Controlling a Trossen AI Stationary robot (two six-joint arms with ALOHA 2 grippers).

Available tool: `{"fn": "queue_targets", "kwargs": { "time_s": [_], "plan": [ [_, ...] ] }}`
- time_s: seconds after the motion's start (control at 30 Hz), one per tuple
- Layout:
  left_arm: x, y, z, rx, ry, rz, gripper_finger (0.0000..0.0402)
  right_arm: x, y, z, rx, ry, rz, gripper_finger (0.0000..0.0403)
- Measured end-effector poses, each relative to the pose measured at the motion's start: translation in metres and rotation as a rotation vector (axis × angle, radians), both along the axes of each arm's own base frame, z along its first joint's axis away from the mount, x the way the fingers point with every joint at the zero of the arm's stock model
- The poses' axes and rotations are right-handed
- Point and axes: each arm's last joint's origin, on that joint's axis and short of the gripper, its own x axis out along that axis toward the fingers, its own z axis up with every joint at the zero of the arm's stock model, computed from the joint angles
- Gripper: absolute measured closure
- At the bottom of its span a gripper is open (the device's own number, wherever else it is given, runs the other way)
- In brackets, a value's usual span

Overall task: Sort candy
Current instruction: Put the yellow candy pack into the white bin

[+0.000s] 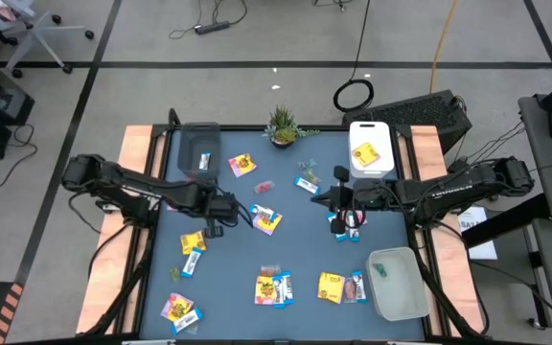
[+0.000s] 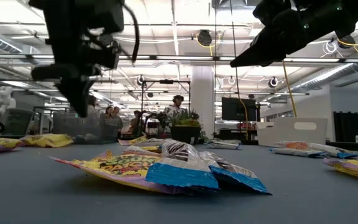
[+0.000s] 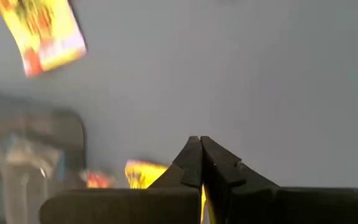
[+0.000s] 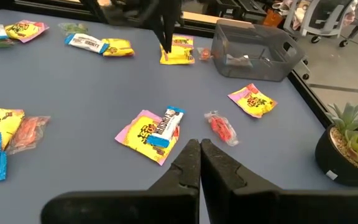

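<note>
wrapped candy (image 1: 268, 218) is scattered across the blue table (image 1: 295, 240), the left gripper (image 1: 213, 228) is seen with jaws shut and empty above the table near the grey bin (image 1: 198, 150), so a pickup is judged still to come, opening and grasping a candy is called for next, and the right gripper (image 1: 338, 200) is held closed, empty.

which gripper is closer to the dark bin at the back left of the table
Left. The left gripper sits just in front of the dark bin, on the same side of the table. The right gripper is out near the table's middle, well across from it.
</note>
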Motion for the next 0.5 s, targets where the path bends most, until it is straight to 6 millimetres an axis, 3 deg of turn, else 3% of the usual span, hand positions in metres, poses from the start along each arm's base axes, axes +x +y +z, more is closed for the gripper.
{"fn": "queue_targets", "kwargs": {
  "time_s": [0.2,0.4,0.5],
  "plan": [
    [-0.008,-0.001,0.006,-0.013,0.058,-0.007,0.0373,0.000,0.000,-0.001,0.005,0.007,-0.002,0.0403],
    [-0.015,0.013,-0.008,-0.011,0.120,0.058,0.0291,0.000,0.000,-0.001,0.020,0.005,-0.009,0.0403],
    [-0.018,0.027,-0.013,-0.051,0.120,0.189,0.0247,0.000,0.000,-0.001,0.020,0.005,-0.009,0.0403]
  ]
}}
